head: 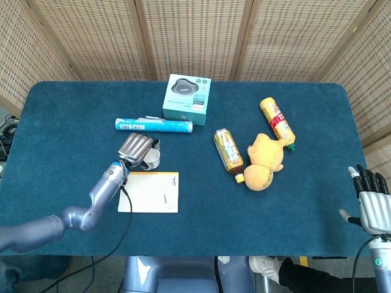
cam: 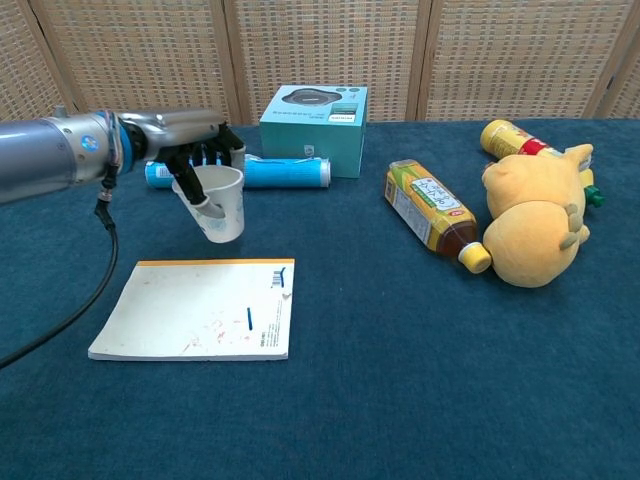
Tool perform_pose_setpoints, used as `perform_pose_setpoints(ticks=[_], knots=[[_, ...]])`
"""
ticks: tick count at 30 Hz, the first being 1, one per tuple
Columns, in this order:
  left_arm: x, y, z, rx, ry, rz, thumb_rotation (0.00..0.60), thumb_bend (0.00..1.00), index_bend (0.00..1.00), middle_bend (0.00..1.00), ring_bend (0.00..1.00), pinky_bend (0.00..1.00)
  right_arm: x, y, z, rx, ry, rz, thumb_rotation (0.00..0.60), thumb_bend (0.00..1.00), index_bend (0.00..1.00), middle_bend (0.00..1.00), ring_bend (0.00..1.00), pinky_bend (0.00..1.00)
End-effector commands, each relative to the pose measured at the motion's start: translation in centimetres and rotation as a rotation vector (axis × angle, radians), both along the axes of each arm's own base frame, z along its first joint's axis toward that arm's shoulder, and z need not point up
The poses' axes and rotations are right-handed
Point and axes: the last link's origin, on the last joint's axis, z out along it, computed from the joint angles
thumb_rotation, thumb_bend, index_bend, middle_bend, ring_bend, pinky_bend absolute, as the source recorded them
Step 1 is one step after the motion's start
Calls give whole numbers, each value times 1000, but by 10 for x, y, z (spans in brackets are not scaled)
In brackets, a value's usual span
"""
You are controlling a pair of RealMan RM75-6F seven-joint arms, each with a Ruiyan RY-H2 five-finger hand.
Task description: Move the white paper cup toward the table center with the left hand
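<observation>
My left hand (head: pixel 135 148) (cam: pixel 200 165) grips the white paper cup (cam: pixel 221 204) (head: pixel 150 160) by its rim, holding it slightly tilted just above the blue table (head: pixel 201 195), behind the notepad's far edge and in front of the blue tube. In the head view most of the cup shows beside the hand. At the table's near right corner my right hand (head: pixel 371 204) stays upright with fingers apart, holding nothing; the chest view does not show it.
A white notepad (head: pixel 149 191) (cam: pixel 200 308) lies in front of the cup. A blue tube (head: pixel 165 126) and a teal box (head: pixel 187 99) lie behind it. To the right are a tea bottle (head: pixel 228 150), a yellow plush toy (head: pixel 264 162) and a yellow bottle (head: pixel 277 121).
</observation>
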Motion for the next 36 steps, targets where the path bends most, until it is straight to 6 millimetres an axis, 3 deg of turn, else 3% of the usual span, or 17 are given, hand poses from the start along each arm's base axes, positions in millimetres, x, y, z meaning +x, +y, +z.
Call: perform_pose_setpoints(ticks=[1, 19, 21, 23, 25, 26, 31, 36], knots=[[4, -1, -13, -20, 17, 1, 600, 193, 463, 482, 406, 346, -2, -1, 2, -4, -3, -6, 600, 0, 0, 0, 0, 0], [-10, 5, -16, 22, 69, 31, 600, 188, 454, 471, 398, 336, -3, -1, 3, -7, -8, -9, 600, 0, 0, 0, 0, 0], [-12, 5, -17, 24, 83, 30, 600, 183, 399, 411, 355, 322, -3, -2, 4, -8, -9, -11, 600, 0, 0, 0, 0, 0], [-14, 5, -18, 20, 84, 35, 600, 149, 178, 174, 164, 246, -3, -2, 4, -8, -10, -12, 600, 0, 0, 0, 0, 0], [-15, 4, -16, 14, 84, 40, 600, 113, 23, 19, 24, 147, -3, -2, 5, -11, -10, -11, 600, 0, 0, 0, 0, 0], [-16, 4, -15, 6, 82, 44, 600, 102, 1, 0, 3, 114, -3, -2, 5, -12, -11, -11, 600, 0, 0, 0, 0, 0], [-9, -3, 7, -11, 14, 40, 600, 80, 0, 0, 0, 9, -2, 0, 7, -16, -16, -9, 600, 0, 0, 0, 0, 0], [-8, -16, 56, 97, -83, -19, 600, 81, 0, 0, 0, 0, 0, 3, 8, -13, -22, 1, 600, 0, 0, 0, 0, 0]])
